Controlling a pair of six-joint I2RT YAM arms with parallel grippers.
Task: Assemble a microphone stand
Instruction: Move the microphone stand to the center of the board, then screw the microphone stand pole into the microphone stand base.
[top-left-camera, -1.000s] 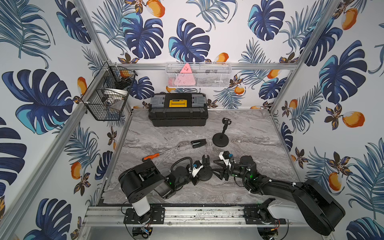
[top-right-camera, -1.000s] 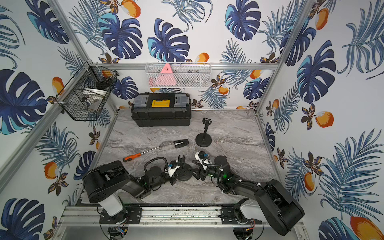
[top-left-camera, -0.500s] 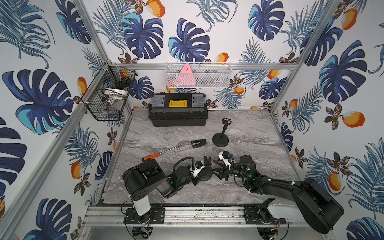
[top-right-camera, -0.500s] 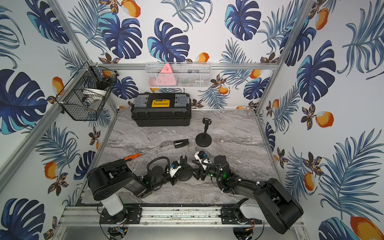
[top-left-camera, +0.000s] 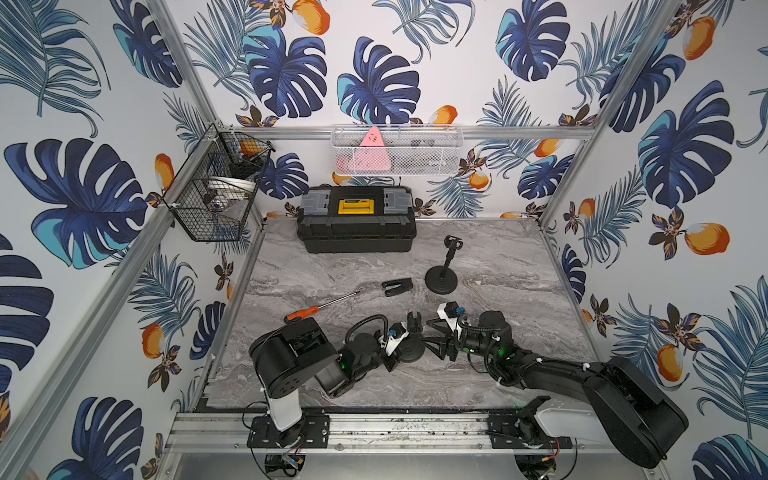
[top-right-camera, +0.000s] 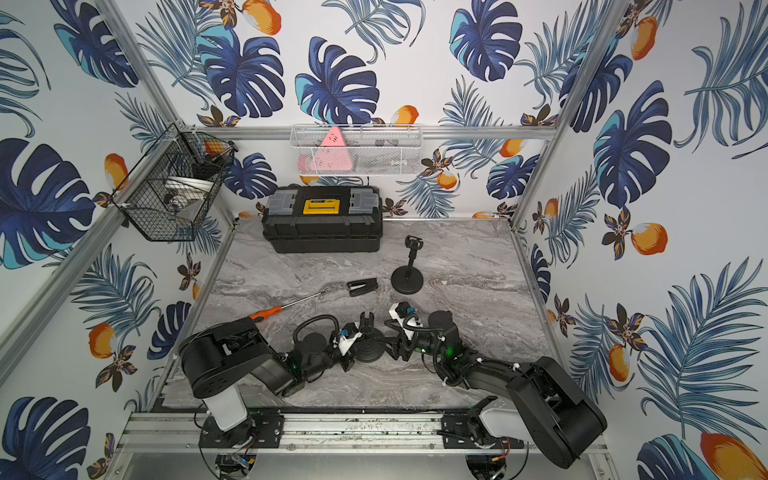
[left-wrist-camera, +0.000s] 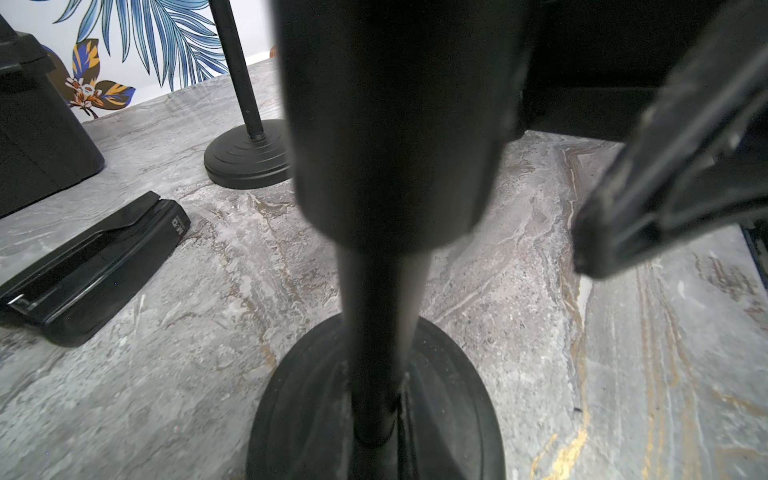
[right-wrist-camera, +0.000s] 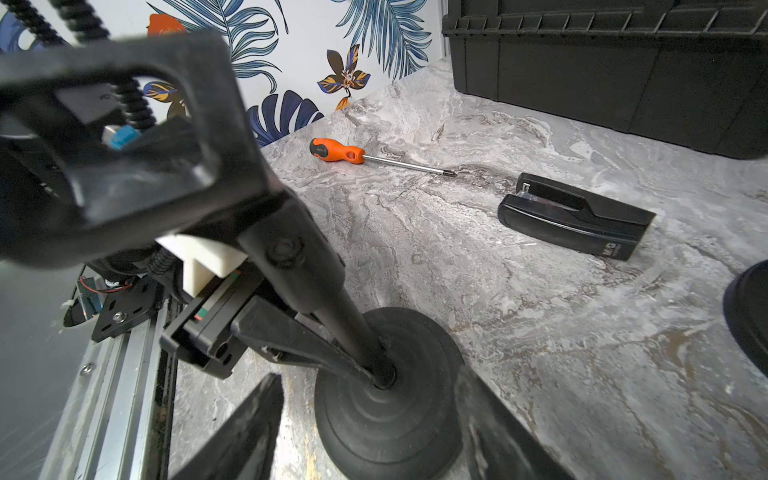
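Observation:
A black microphone stand stands upright near the table's front: round base, thin pole and clip holder on top. My left gripper is shut on the foot of the pole, just above the base. My right gripper is open, its fingers in the air just to the right of the stand, well above the table and touching nothing. A second, whole stand stands further back on the right.
A black stapler and an orange-handled screwdriver lie mid-table. A black toolbox sits against the back wall. A wire basket hangs on the left wall and a white mesh basket on the back wall.
The left arm's upper links have shifted slightly to the right. Both grippers and the near stand stay where they were.

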